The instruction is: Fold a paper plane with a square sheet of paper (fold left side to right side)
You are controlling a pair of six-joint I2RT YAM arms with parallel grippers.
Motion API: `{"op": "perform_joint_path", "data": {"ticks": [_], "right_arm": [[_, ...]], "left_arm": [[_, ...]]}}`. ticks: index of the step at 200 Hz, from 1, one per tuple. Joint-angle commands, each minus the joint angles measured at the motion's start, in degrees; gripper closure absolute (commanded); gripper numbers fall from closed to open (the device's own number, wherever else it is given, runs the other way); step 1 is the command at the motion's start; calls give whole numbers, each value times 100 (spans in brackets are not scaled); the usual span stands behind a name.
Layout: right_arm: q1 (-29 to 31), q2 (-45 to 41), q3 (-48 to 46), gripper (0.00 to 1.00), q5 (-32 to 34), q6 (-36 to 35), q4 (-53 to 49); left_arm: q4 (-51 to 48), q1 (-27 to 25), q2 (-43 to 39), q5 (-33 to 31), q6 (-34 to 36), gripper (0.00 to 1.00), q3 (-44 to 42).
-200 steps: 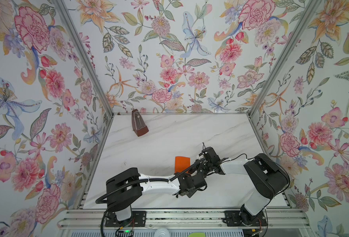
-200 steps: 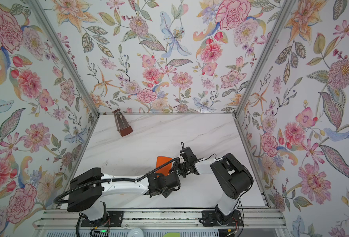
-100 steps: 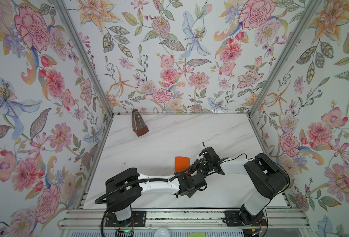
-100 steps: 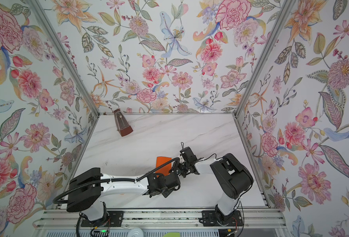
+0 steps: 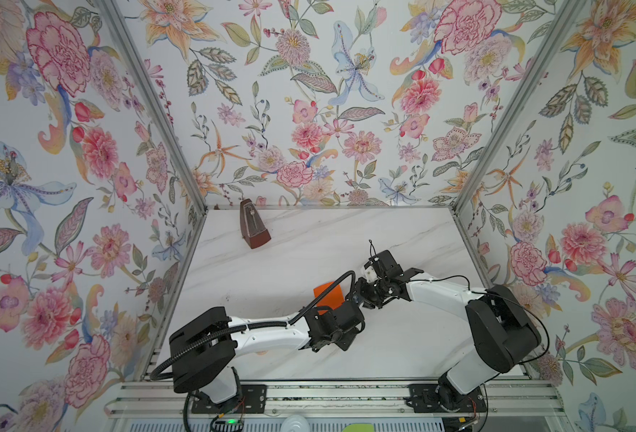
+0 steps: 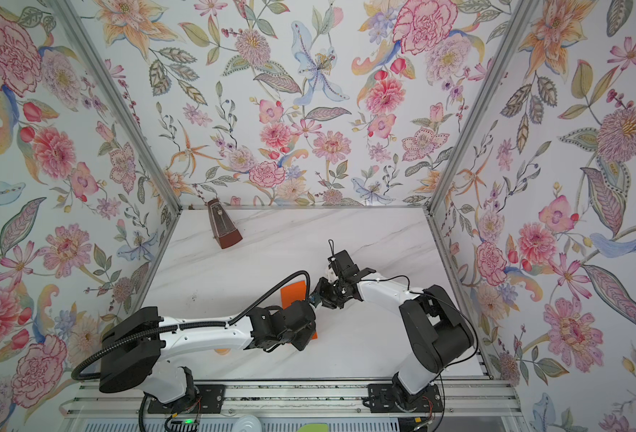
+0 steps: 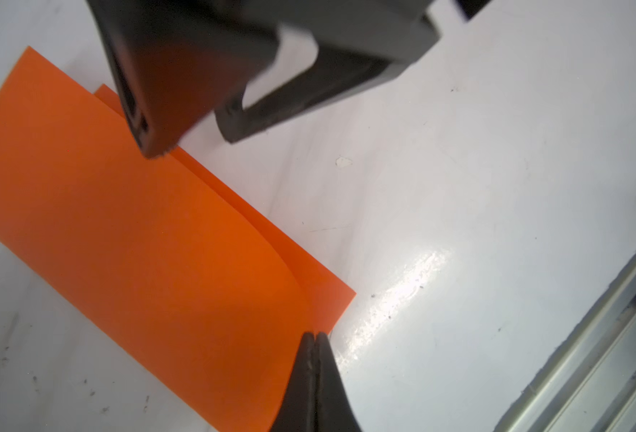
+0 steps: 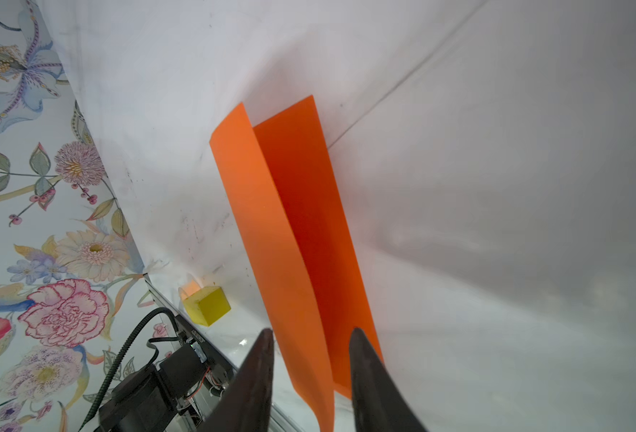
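On the white marble surface, near the middle of its front half, the thin bright-orange square sheet of paper lies doubled over, one half laid across the other, as I work both arms from afar. In both top views only the far end of the sheet shows between the two wrists; the left wrist hides most of the rest.

The fold is soft, not creased. The upper layer bows up, and its long edge sits a little short of the lower one. My left claw is pinched shut, tips at the sheet's near corner; whether they nip the paper or only press on it I cannot tell. My right claw stands partly apart farther along the same long edge. One finger is on the upper layer and the other is over bare surface beside it, gripping nothing.

I judge the sheet feather-light, limp and springy: let go, the top half will likely lift. The glossy marble looks slick, so a push along the fold may slide the whole sheet unless a corner is pinned. Paper keeps any crease and tears readily, so I would take it only at free edges or corners, with a light pinch.

A small yellow block and a brown pyramid-shaped metronome stand apart from it.
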Motion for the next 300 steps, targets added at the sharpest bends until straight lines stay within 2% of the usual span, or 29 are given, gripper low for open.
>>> {"op": "perform_joint_path", "data": {"ticks": [1, 18, 40, 63, 86, 122, 163, 214, 239, 300], "right_arm": [[-27, -490, 81, 62, 627, -577, -1294], [-29, -816, -111, 65, 729, -580, -1387], [-23, -1063, -492, 81, 631, -470, -1199], [164, -1112, -1062, 92, 79, -94, -206], [320, -932, -1408, 96, -167, 174, 569], [381, -512, -1600, 98, -180, 200, 1075], [379, -234, -1619, 99, 222, 34, 954], [376, 64, -1698, 100, 237, -63, 940], [381, 86, -1691, 100, 237, -102, 899], [376, 61, -1641, 100, 240, -145, 817]], "left_arm": [[585, 218, -250, 443, -355, 100, -172], [820, 329, -220, 584, -474, 100, -196], [991, 428, -133, 719, -595, 100, -174], [1214, 515, 19, 910, -709, 100, -202], [1279, 532, 161, 1011, -758, 100, -204], [1306, 546, 181, 1057, -803, 100, -270], [1339, 596, 115, 1107, -838, 100, -408], [1328, 810, -19, 1183, -786, 100, -588], [1198, 986, -283, 1189, -662, 100, -670], [621, 1419, -270, 1249, -57, 100, -610]]}}
